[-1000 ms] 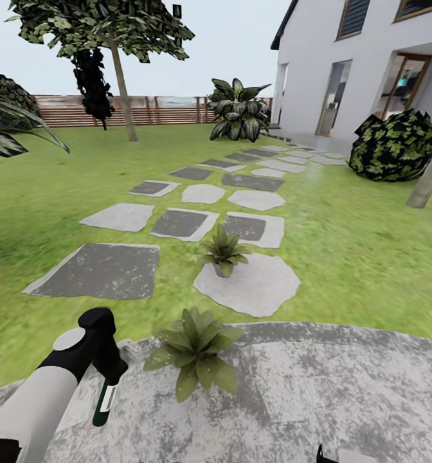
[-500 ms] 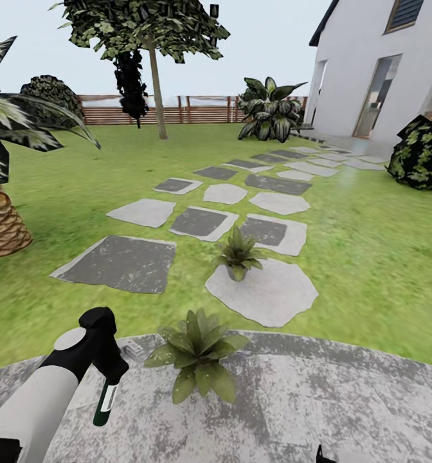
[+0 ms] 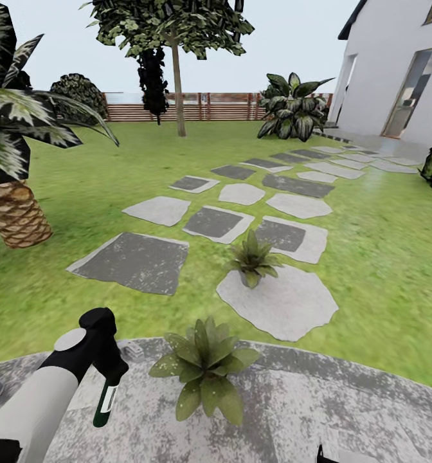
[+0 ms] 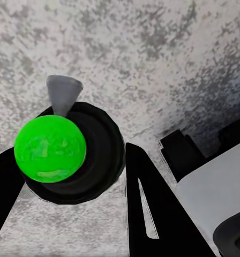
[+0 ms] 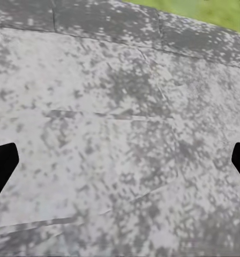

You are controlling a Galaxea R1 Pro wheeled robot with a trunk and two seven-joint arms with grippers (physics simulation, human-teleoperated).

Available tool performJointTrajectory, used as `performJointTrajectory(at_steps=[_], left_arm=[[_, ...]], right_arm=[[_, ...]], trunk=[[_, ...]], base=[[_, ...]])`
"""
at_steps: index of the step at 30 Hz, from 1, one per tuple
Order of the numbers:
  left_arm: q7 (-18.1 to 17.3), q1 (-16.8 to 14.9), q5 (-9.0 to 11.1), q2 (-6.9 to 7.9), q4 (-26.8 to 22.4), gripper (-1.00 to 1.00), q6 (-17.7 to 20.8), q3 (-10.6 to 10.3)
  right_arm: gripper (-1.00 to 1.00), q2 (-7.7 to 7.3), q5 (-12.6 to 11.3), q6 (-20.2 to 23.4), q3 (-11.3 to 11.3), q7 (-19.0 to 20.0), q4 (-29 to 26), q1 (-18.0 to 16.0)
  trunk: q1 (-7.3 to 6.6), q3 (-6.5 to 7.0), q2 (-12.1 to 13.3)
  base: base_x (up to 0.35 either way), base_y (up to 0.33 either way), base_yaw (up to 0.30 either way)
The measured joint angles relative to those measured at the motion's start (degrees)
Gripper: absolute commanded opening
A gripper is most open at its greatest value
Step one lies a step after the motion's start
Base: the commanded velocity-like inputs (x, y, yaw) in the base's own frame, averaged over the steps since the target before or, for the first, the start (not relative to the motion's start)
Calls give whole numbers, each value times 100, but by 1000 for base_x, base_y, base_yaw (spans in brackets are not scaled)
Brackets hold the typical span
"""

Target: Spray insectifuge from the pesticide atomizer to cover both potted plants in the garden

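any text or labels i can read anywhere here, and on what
No text can be read in these pictures.
The pesticide atomizer, hanging from the left gripper, has a white label: too small and blurred to show any print.
The small grey nozzle of the atomizer: no marking can be made out.

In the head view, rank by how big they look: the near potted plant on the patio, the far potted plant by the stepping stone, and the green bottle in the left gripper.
1. Near broad-leaved potted plant, though closeness inflates it.
2. Far potted plant.
3. Slim dark green bottle, hanging from the left gripper.
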Motion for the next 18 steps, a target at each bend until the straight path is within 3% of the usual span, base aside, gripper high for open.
performJointTrajectory(at_steps=[11,18], left_arm=[[0,0,-1,24,-1,-100,0,0],[0,-13,1,3,-4,-100,7,9]], right_arm=[[100,-9,-2,-1,0,3,1,-3],[100,-7,-4,-2,0,2,3,-2]], trunk=[[3,-1,0],[-1,0,0]], base=[[-228,-210,6],[-30,-252,235]])
